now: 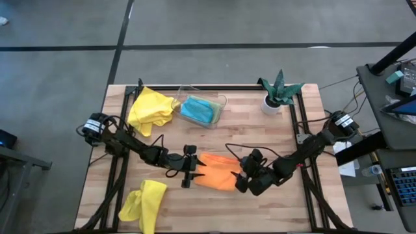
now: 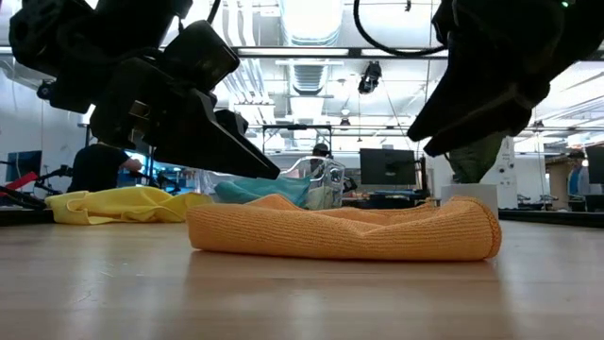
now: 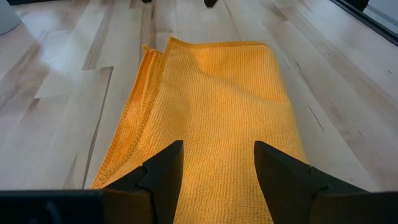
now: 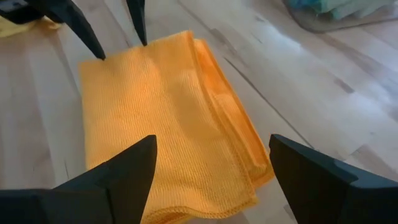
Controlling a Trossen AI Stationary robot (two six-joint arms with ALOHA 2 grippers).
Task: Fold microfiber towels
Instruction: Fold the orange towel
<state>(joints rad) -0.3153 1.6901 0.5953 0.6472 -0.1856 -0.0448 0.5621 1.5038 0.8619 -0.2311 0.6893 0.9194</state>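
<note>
An orange microfiber towel (image 1: pixel 218 172) lies folded in several layers, flat on the wooden table (image 1: pixel 292 208) near its middle. My left gripper (image 3: pixel 217 149) is open over the towel's left end. In the low view its fingertips (image 2: pixel 272 172) stand a little above the cloth. My right gripper (image 4: pixel 211 149) hangs open wide above the towel's right end (image 2: pixel 472 227), clear of it. One yellow towel (image 1: pixel 151 110) lies crumpled at the far left, another (image 1: pixel 144 203) at the near left. A turquoise towel (image 1: pixel 199 109) lies in the clear tray.
The clear plastic tray (image 1: pixel 221 104) stands at the far middle of the table. A small green plant in a white pot (image 1: pixel 276 94) stands at the far right. Bare wood lies in front of the orange towel and to its right.
</note>
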